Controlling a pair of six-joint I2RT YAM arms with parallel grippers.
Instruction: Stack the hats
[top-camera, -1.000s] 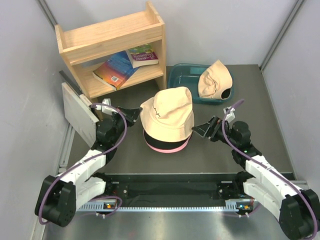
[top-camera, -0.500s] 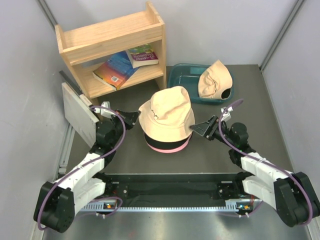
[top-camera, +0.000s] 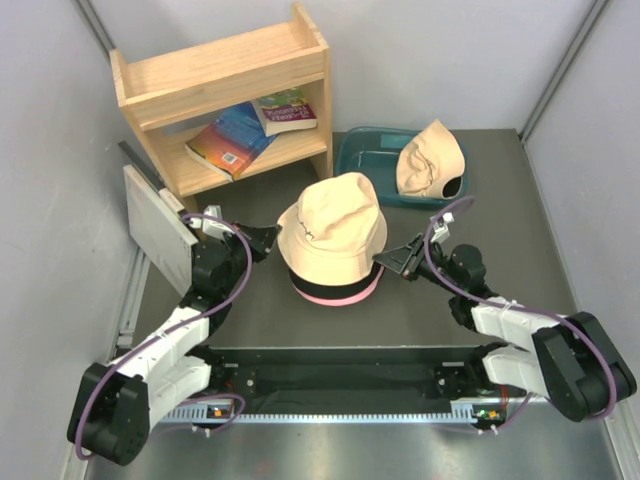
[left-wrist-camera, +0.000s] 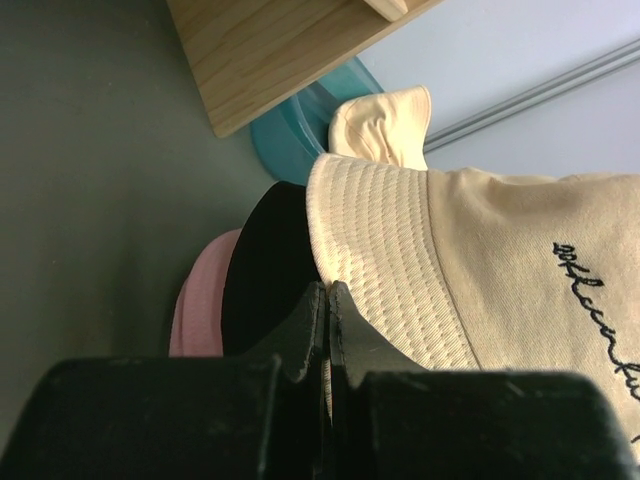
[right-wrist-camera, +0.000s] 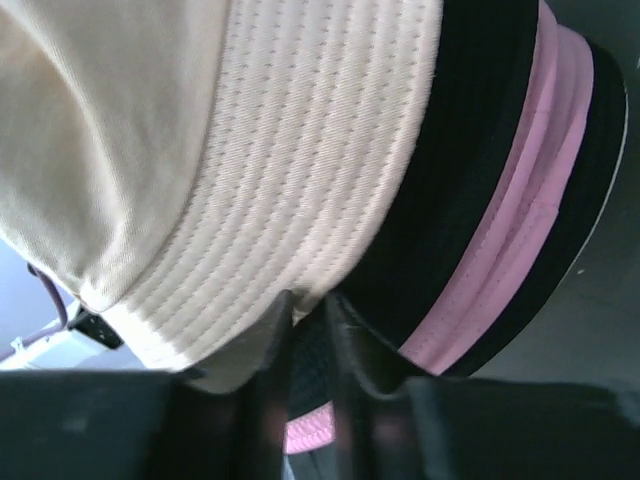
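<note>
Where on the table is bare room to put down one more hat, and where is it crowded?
Bare table lies right of the teal tub, beyond the right arm, and in a strip between the stacked hats and the black base rail. Crowded: the top tan hat's sides, where the left gripper and right gripper sit, and the gap toward the shelf.

both arms low, reaching inward; left gripper (left-wrist-camera: 327, 295) jaws closed, right gripper (right-wrist-camera: 308, 305) jaws near-closed.
</note>
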